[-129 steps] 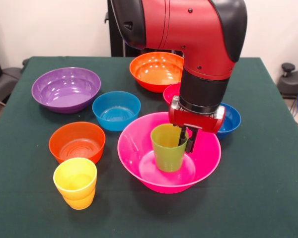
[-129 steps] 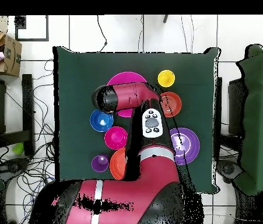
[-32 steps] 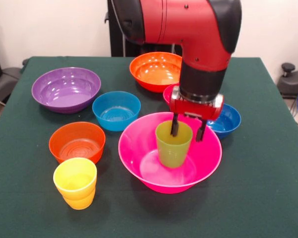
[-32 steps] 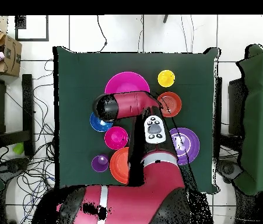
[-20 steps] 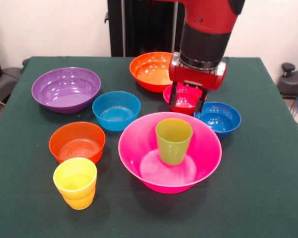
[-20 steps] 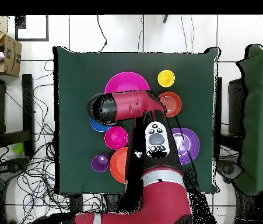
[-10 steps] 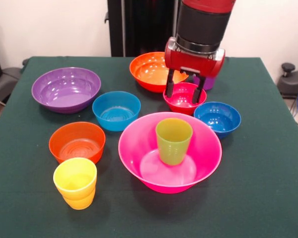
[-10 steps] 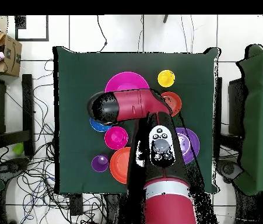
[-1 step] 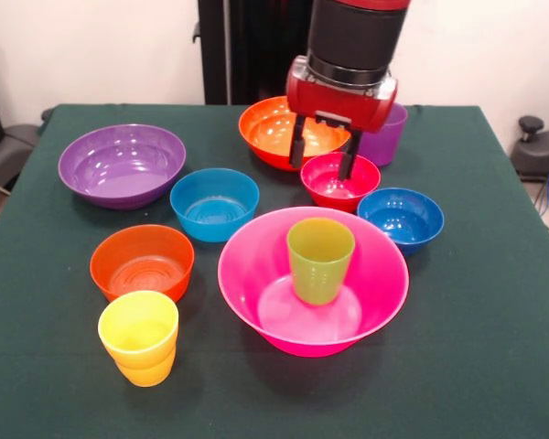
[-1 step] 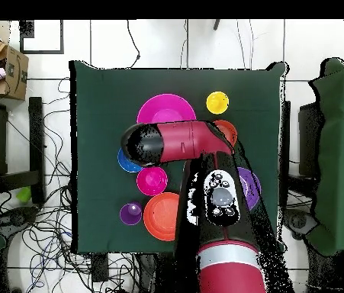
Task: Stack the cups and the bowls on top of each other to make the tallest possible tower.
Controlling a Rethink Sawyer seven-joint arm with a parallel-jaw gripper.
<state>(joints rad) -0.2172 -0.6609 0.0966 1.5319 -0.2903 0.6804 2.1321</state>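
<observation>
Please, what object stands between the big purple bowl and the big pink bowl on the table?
In the front view, the light blue bowl stands between the big purple bowl and the big pink bowl, upright and empty, touching neither.

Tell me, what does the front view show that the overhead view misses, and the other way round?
Only the front view shows the tool, open and empty above the red bowl, plus the lime green cup standing in the big pink bowl and the light blue bowl. Only the overhead view shows a cardboard box. Both show the yellow cup and the purple cup.
</observation>
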